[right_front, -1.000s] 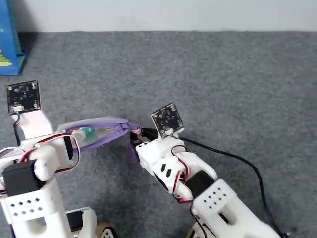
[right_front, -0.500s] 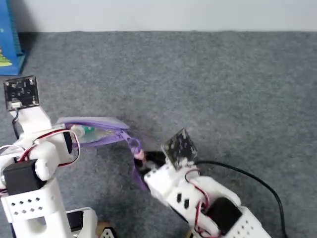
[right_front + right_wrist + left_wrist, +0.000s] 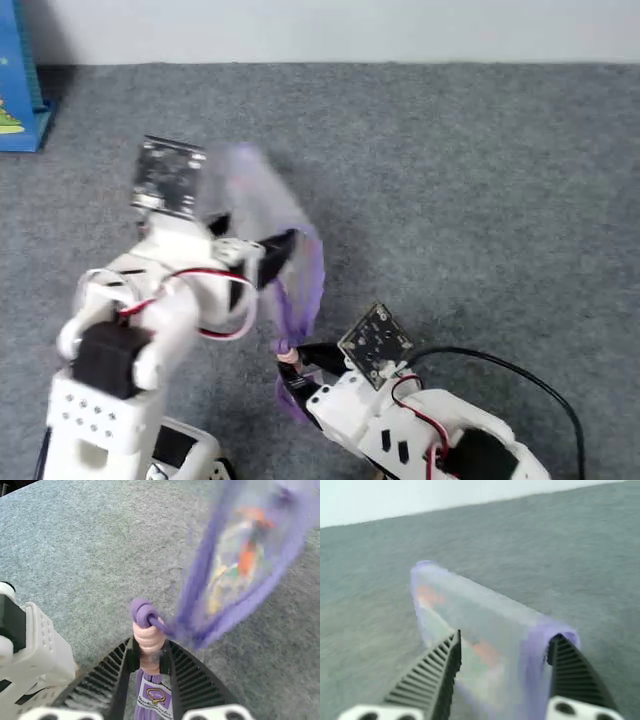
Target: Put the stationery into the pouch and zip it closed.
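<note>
So the pouch (image 3: 303,285) is up off the grey table (image 3: 480,200), hanging from the right gripper alone. The left gripper (image 3: 506,640) has its claw spread fairly wide and is letting go of one end of the pouch, with the clear purple-edged body poking out past the fingers. The right gripper (image 3: 149,650) is pinched nearly shut on the pink beaded zip pull (image 3: 147,639), and the purple tassel (image 3: 150,700) hangs back between its jaws. You can make out the stationery (image 3: 245,555) as coloured blobs through the clear wall, so I'd say it's loaded and this is the zipping step. The pouch is too blurry for me to tell how far the zip has run. What I'd do is treat the left arm as the anchor and get hold of that end again, firm and level, then draw the right arm straight along the line of the zip, not down or sideways. Right now the pouch hangs at an angle from the right arm, and my guess is that pulling across the teeth just drags the whole bag and jams the slider. The grip is also on the beads rather than the slider itself, so go gentle and steady or the charm could slip out.
</note>
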Controlling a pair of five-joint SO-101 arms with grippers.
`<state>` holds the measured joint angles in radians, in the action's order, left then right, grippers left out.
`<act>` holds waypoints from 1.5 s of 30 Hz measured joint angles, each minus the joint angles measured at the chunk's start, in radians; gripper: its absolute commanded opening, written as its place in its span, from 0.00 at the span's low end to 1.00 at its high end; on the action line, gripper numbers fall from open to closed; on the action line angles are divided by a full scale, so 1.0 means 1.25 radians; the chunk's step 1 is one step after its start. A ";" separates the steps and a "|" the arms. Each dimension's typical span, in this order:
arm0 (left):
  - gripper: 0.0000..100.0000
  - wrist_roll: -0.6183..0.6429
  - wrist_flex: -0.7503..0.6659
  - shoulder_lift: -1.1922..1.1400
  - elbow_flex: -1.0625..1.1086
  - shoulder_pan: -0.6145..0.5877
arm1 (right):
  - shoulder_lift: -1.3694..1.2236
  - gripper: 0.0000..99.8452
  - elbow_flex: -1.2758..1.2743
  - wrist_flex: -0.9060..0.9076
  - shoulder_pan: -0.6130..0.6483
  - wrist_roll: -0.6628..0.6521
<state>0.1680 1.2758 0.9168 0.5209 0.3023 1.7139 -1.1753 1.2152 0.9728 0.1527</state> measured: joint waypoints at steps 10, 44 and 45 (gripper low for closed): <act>0.28 0.000 -0.032 -0.001 0.023 0.042 | 0.082 0.01 0.001 0.043 -0.045 0.000; 0.28 -0.315 0.158 0.000 0.156 0.178 | 0.082 0.01 0.082 0.043 -0.195 0.000; 0.28 -0.315 0.145 0.000 0.161 0.180 | 0.082 0.01 0.082 0.043 -0.195 0.000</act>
<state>-0.2263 1.4569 0.9168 0.7219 0.5278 1.8167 -1.0725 1.2689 0.7288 0.1527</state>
